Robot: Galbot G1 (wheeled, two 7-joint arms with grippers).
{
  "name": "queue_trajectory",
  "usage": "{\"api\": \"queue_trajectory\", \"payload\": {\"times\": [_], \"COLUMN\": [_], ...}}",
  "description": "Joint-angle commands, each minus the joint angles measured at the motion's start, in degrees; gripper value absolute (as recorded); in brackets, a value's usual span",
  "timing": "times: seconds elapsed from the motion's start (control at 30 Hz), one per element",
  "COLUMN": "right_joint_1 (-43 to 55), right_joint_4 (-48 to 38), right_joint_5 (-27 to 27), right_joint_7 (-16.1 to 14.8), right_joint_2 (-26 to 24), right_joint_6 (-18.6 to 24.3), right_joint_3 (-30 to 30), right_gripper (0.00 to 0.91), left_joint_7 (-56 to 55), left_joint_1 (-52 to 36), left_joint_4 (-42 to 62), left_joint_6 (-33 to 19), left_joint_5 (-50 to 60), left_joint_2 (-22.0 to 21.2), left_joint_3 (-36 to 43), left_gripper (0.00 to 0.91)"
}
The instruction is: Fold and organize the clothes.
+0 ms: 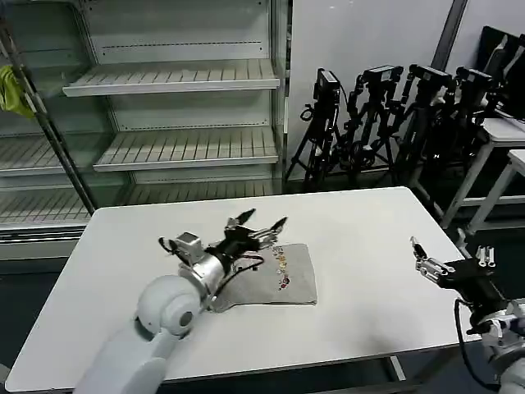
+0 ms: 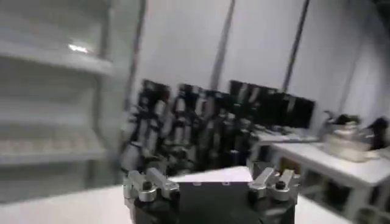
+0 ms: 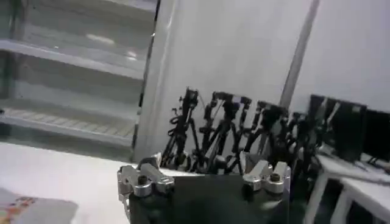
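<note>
The light grey T-shirt point(image 1: 289, 277) lies folded into a small rectangle on the white table point(image 1: 361, 238), left of centre, with its multicoloured print facing up. My left gripper point(image 1: 261, 222) hovers well above the shirt's far edge, open, with nothing between its fingers; in the left wrist view the left gripper point(image 2: 210, 182) points out past the table's far edge. My right gripper point(image 1: 449, 256) hangs open and apart from the shirt at the table's right edge. A corner of the shirt point(image 3: 30, 210) shows in the right wrist view, beside the right gripper point(image 3: 204, 176).
Metal shelves point(image 1: 176, 78) stand behind the table, with a yellow-green cloth point(image 1: 11, 90) hanging at their left. Black tripods point(image 1: 385, 115) cluster at the back right, next to other white tables point(image 1: 500, 131). Bare tabletop surrounds the shirt.
</note>
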Motion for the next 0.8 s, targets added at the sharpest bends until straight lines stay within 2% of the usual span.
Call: {"api": "queue_trajectory", "payload": {"times": [0.03,0.1,0.2,0.3,0.53,0.8], "right_joint_1": [12.4,16.7,22.9,27.5,33.4,35.6], "right_joint_4": [-5.9,-8.0,-11.9,-15.6,-19.3,-23.1], "right_joint_5": [9.6,11.6,13.6,14.9,16.9,19.4], "right_joint_7": [7.6,8.7,9.1,8.7,8.1,8.9], "right_joint_2": [-0.4,0.3,2.4,6.0,11.5,16.0], "right_joint_6": [-1.8,-1.6,-1.5,-1.9,-2.7,-2.7], "right_joint_3": [-27.3,-33.1,-38.7,-42.1,-47.3,-48.1], "right_gripper": [0.907,0.907,0.907,0.907,0.907,0.907], "left_joint_7": [2.0,2.5,2.8,3.3,3.9,5.0], "left_joint_1": [20.4,26.6,33.6,39.2,44.9,49.5], "left_joint_4": [-8.9,-11.5,-14.2,-16.8,-20.2,-22.5], "left_joint_6": [0.3,0.3,0.0,-0.3,-1.0,-3.0], "left_joint_5": [7.4,7.5,7.6,8.3,10.5,14.7], "left_joint_2": [16.2,15.8,14.4,12.2,8.0,3.0], "left_joint_3": [-28.5,-34.8,-40.8,-45.0,-49.6,-50.0], "left_gripper": [0.907,0.907,0.907,0.907,0.907,0.907]}}
